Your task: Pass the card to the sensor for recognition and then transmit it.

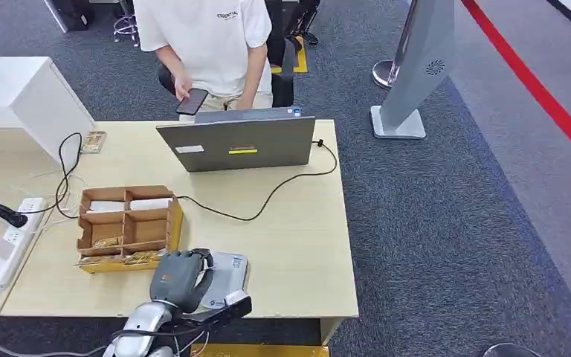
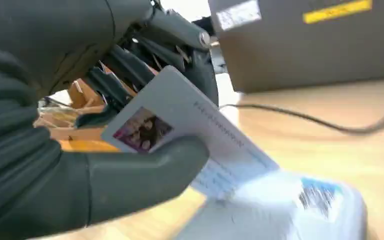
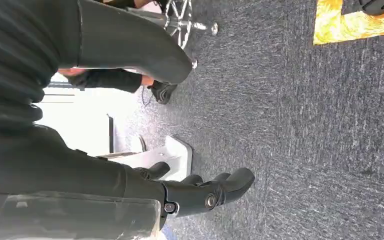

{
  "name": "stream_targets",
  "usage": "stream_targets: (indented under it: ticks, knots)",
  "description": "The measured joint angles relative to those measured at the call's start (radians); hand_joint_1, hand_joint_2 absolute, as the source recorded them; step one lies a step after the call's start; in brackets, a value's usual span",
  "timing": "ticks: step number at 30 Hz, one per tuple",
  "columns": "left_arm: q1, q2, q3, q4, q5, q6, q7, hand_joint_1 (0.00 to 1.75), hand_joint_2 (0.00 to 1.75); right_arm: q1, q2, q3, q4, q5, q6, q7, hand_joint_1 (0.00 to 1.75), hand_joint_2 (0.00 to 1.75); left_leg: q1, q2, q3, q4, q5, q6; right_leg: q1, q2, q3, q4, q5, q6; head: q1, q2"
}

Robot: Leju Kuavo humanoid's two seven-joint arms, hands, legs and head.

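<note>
the left hand (image 2: 80,165) pinches the card (image 2: 190,130) by one end, its long axis slanting down onto the sensor (image 2: 290,215) at the desk's (image 1: 297,245) near edge, while the right hand (image 3: 195,192) hangs slack and holds nothing.

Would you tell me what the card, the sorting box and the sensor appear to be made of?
Card: likely glossy plastic, stiff, printed photo. Sorting box: brown cardboard, matte, thin folded dividers. Sensor: probably pale grey moulded plastic, smooth with rounded corners.

table (image 1: 305,245), laptop (image 1: 239,145), divider box (image 1: 128,227), sensor (image 1: 227,279)
</note>
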Motion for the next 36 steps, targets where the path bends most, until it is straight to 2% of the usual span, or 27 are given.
stream_targets:
  ticks: [3,5,9,17,20,27,36]
  knots:
    - [-0.024,0.006,0.000,-0.046,-0.026,0.081,-0.012,1.75,1.75,0.001,0.000,0.000,0.000,0.005,0.000,0.001,0.00,1.75,0.000,-0.001,-0.001,0.000,0.001,0.001,0.000,-0.001,0.000,0.000,0.000,0.000,0.000,0.000]
    - [-0.070,0.014,0.003,-0.093,-0.036,0.101,-0.014,1.75,1.75,0.001,0.000,0.000,0.000,0.011,0.000,-0.005,0.00,1.75,0.000,-0.001,-0.001,0.000,0.001,0.001,0.000,-0.002,0.000,0.000,0.000,0.000,0.000,0.000]
    - [-0.202,0.042,0.038,-0.147,-0.081,0.073,-0.003,1.75,1.75,0.000,0.000,0.003,0.000,0.023,-0.001,-0.036,0.00,1.75,0.000,-0.002,-0.001,0.000,0.003,0.002,0.000,-0.002,0.000,0.000,0.001,0.000,0.000,0.000]
    - [-0.456,0.106,0.099,-0.144,-0.177,0.060,0.018,1.75,1.75,-0.006,0.000,0.010,0.000,0.042,-0.003,-0.078,0.00,1.75,0.000,-0.001,-0.001,0.000,0.003,0.002,0.000,-0.001,0.000,0.001,0.002,0.000,0.000,0.000]
    - [-0.527,0.131,0.118,-0.103,-0.206,0.078,0.021,1.75,1.75,-0.008,0.000,0.017,0.000,0.052,-0.004,-0.095,0.00,1.75,0.000,-0.002,-0.001,0.000,0.003,0.002,0.000,-0.001,0.000,0.001,0.002,0.000,0.000,0.000]
    - [-0.660,0.186,0.184,0.095,-0.227,0.134,0.040,1.75,1.75,-0.012,0.001,0.026,0.002,0.060,-0.014,-0.119,0.00,1.75,0.000,-0.001,-0.001,0.000,0.003,0.002,0.000,-0.001,-0.001,0.001,0.002,0.000,0.000,0.000]
    - [-0.718,0.211,0.248,0.273,-0.227,0.207,0.051,1.75,1.75,-0.014,0.005,0.026,0.003,0.063,-0.018,-0.122,0.00,1.75,0.000,-0.001,-0.002,0.000,0.003,0.002,0.000,-0.001,-0.001,0.001,0.002,0.000,0.000,0.000]
